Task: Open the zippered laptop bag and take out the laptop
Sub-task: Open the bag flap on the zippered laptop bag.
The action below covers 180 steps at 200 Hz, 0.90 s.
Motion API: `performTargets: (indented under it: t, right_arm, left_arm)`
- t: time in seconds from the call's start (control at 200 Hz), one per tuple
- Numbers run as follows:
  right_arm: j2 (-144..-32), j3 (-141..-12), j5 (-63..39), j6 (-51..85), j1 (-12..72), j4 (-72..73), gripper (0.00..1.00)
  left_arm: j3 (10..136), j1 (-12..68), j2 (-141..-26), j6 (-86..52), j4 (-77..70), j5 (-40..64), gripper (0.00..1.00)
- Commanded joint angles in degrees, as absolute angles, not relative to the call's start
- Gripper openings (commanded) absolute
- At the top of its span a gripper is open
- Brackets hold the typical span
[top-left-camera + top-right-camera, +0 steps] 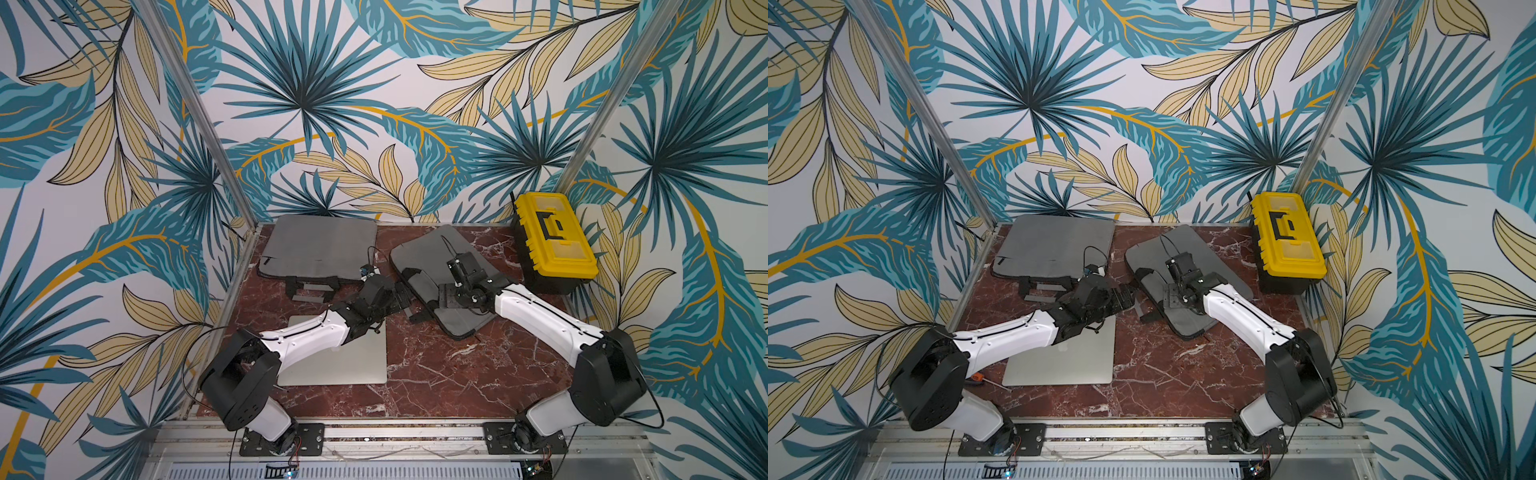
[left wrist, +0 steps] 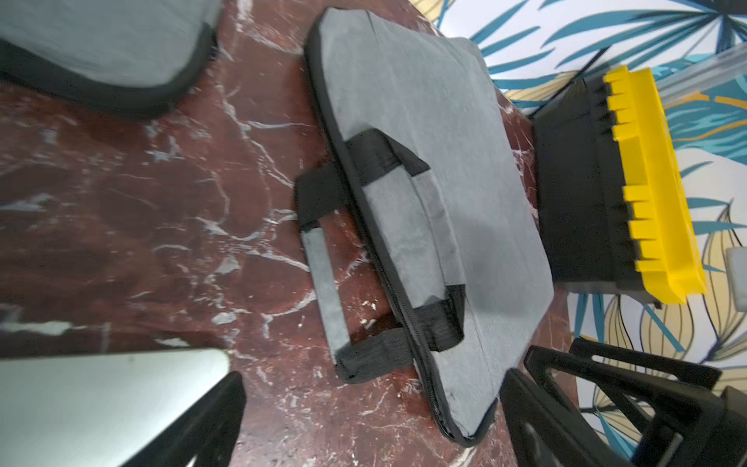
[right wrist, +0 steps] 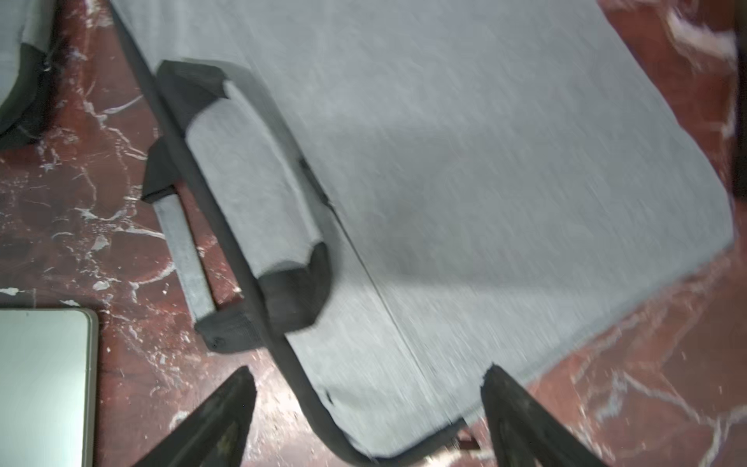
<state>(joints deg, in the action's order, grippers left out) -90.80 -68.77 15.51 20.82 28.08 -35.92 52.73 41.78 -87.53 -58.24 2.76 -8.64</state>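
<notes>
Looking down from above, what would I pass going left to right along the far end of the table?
In a top view: square-lying grey bag → angled grey bag → yellow toolbox. The laptop lies nearer, so it is left out.

On the worktop [image 1: 449,382], the laptop [image 1: 353,361] lies flat at the front left, outside both bags. Straight behind it, in the back left corner, there's a second bag [image 1: 320,245]. The laptop bag [image 1: 419,251] lies askew around the middle, to the right of both, handles on its left side. The toolbox [image 1: 552,237] sits in the back right corner, right next to that bag.
</notes>
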Motion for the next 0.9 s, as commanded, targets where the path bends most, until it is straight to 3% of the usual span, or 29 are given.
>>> performTargets:
  t: [0.0,0.325,0.681,0.896]
  right_arm:
    - [-95.45,-72.83,20.04,15.84,29.82,-39.67,0.90]
    - [-106.50,-80.76,22.83,9.90,32.29,-43.42,0.91]
    - [-112.07,-83.06,22.04,8.79,33.49,-43.36,0.96]
    - [-115.09,-85.24,27.08,11.12,33.45,-45.28,0.95]
  left_arm:
    - [51.20,41.61,-85.25,-59.40,5.88,-14.64,1.00]
    - [48.96,41.45,-84.01,-61.46,6.20,-18.01,1.00]
    - [48.34,41.34,-84.65,-62.80,6.18,-19.03,1.00]
    - [47.99,41.15,-85.01,-63.56,6.20,-18.72,1.00]
